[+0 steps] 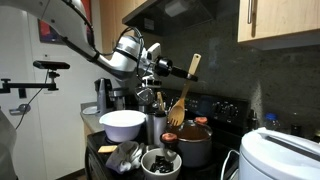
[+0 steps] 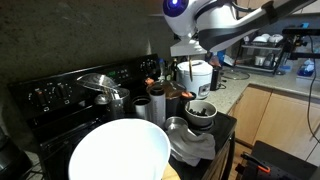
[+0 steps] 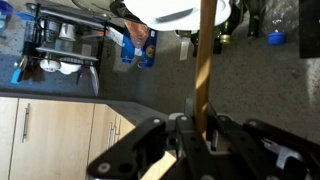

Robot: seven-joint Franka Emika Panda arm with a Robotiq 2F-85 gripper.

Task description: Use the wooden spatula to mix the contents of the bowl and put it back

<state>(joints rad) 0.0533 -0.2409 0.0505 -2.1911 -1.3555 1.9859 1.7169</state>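
Note:
My gripper (image 3: 205, 128) is shut on the slim handle of the wooden spatula (image 3: 206, 60). The handle runs straight up the wrist view from between the fingers. In an exterior view the gripper (image 1: 186, 72) holds the spatula (image 1: 193, 66) tilted in the air over the stove, well above the dishes. The small white bowl (image 1: 160, 161) with dark lumpy contents sits at the front of the stove, below and to the left of the spatula. In an exterior view, the bowl (image 2: 200, 112) lies under the gripper (image 2: 184, 50).
A large white mixing bowl (image 1: 122, 123) stands next to the small bowl and shows close to the camera in an exterior view (image 2: 118, 155). A steel pot (image 1: 192, 143) with orange contents, a steel utensil holder (image 1: 157, 126) and a crumpled cloth (image 2: 190, 147) crowd the stove top.

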